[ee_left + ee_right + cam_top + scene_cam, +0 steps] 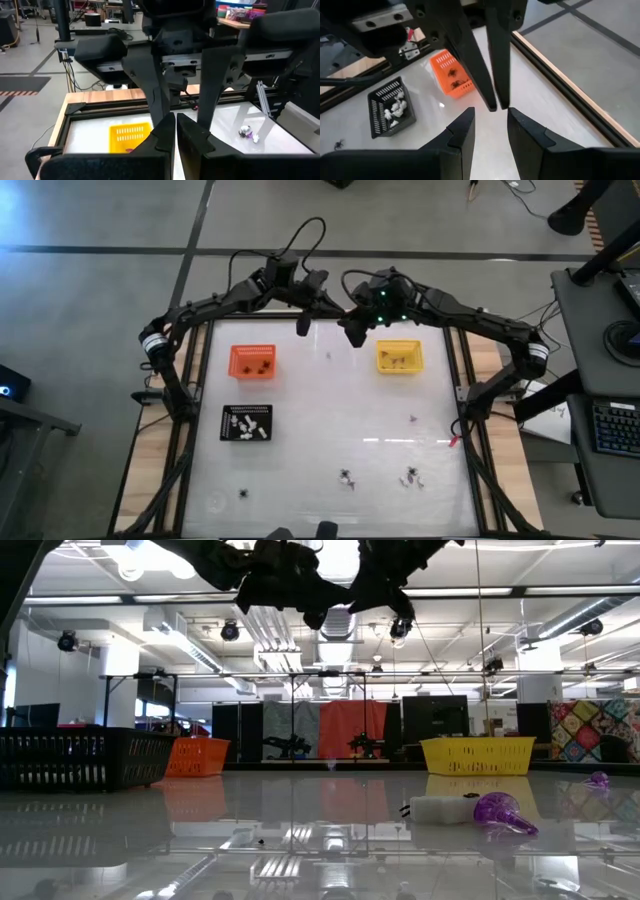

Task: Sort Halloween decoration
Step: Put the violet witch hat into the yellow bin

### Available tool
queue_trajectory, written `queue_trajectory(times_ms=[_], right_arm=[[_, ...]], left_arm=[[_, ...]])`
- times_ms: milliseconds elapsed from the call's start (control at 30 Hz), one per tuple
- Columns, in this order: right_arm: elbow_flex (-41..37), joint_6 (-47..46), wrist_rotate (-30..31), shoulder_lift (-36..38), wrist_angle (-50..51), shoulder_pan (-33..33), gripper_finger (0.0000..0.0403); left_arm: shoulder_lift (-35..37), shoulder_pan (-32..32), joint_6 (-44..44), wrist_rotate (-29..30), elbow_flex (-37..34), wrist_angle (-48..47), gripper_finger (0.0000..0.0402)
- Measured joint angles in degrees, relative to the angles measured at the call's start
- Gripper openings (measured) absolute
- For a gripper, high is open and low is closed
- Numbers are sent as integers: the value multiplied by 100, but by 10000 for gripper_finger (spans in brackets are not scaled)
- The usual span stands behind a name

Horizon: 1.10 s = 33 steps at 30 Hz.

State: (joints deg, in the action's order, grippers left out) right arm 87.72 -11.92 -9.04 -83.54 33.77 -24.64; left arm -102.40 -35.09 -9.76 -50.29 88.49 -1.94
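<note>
The left pincer (303, 326) hangs high above the counter's (330, 410) far edge, its fingers (165, 137) pressed together and holding nothing. The right pincer (352, 335) hangs just beside it at the same height, fingers (465, 132) a little apart and also empty; the two tips nearly meet, between the orange tray (252, 362) and the yellow tray (399, 357).

Taking the orange tray as the mark: it sits at the far left of the counter and holds dark, spider-like trinkets (454, 80). The black tray (246, 422) lies just nearer than it, holding white trinkets (395, 109). The yellow tray stands well to the right of it, level with it, with brownish trinkets (400, 360) inside.

Loose decorations lie well apart from the orange tray, toward the near edge: a black spider (243, 493) near the left corner, another spider (346, 477) mid-counter, a white and purple pair (411, 478) further right, and one small purplish piece (412, 419) nearer the right rail. In the low view the purple piece (503, 812) lies touching a white one (440, 808).
</note>
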Motion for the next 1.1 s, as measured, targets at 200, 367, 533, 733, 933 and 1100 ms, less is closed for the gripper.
queue_trajectory(times_ms=[200, 367, 533, 733, 933, 1100], right_arm=[[-2, -56, 2, 4, 127, 0, 102], [0, 207, 4, -6, 208, 0, 102], [0, 574, 7, -119, 137, 0, 102], [0, 666, 146, -477, 138, -15, 102], [0, 719, 317, -1034, 44, -70, 103], [0, 958, 287, -1459, -222, -223, 120]], left_arm=[[50, -57, -134, -25, 0, -694, 0], [150, -168, -617, 160, 0, -1423, 0], [264, -224, -887, 735, -2, -1763, 0], [323, -372, -938, 1347, 65, -1884, 19], [316, -547, -936, 1650, 546, -2327, 60], [314, -621, -1169, 2204, 985, -2793, 89]])
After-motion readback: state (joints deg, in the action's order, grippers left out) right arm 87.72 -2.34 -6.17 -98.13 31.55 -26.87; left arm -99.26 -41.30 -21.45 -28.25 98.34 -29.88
